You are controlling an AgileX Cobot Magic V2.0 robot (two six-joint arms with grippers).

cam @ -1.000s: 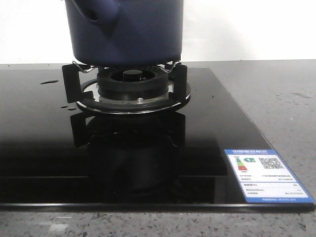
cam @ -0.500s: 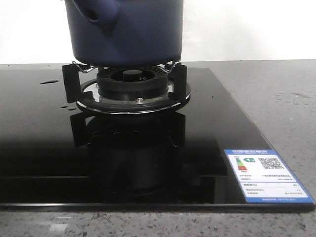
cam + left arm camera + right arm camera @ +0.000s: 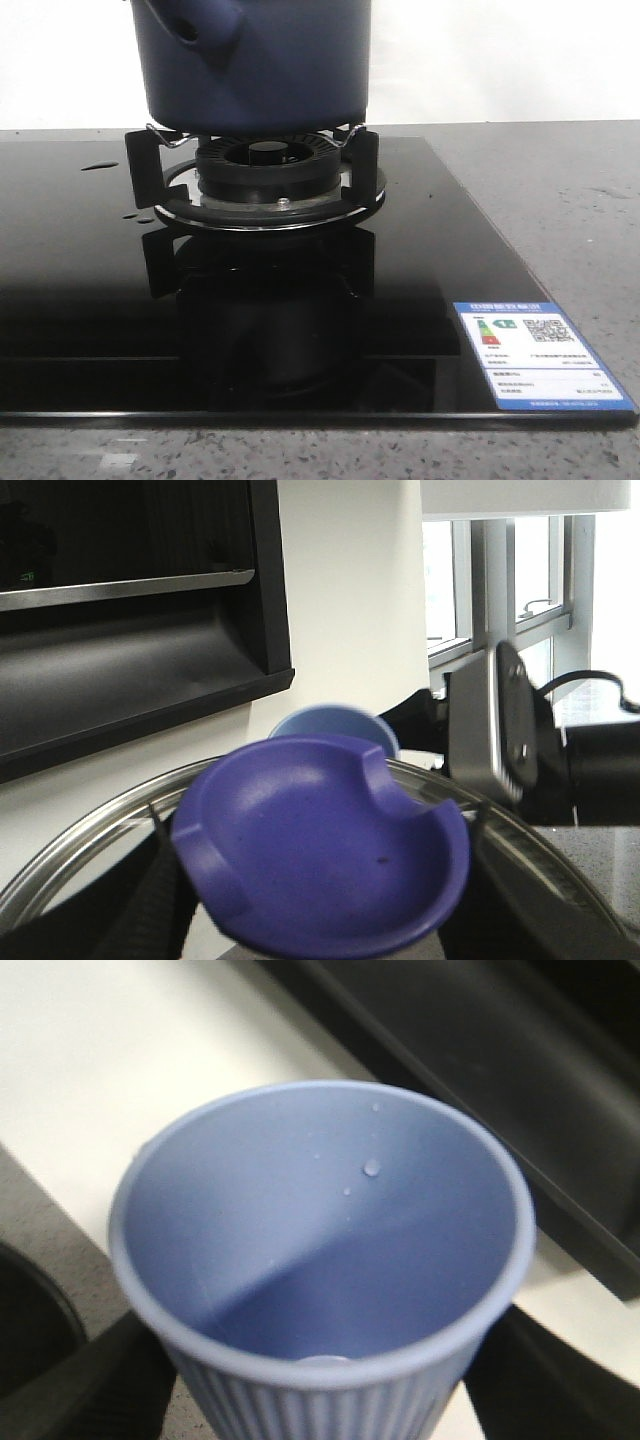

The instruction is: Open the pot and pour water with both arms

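The dark navy pot stands on the burner grate, its hollow side stub towards the left; its top is cut off in the front view. In the left wrist view my left gripper is shut on the purple knob of the glass lid, whose metal rim curves around it. In the right wrist view my right gripper is shut on a pale blue ribbed cup, with drops on its inner wall. The cup also shows behind the lid knob.
The burner and its black grate sit on a glossy black glass hob with an energy label at the front right. Water drops lie on the glass at the left. A dark range hood hangs above. Grey speckled counter surrounds the hob.
The pot and burner have not moved. Only faint reflections in the black glass have shifted.
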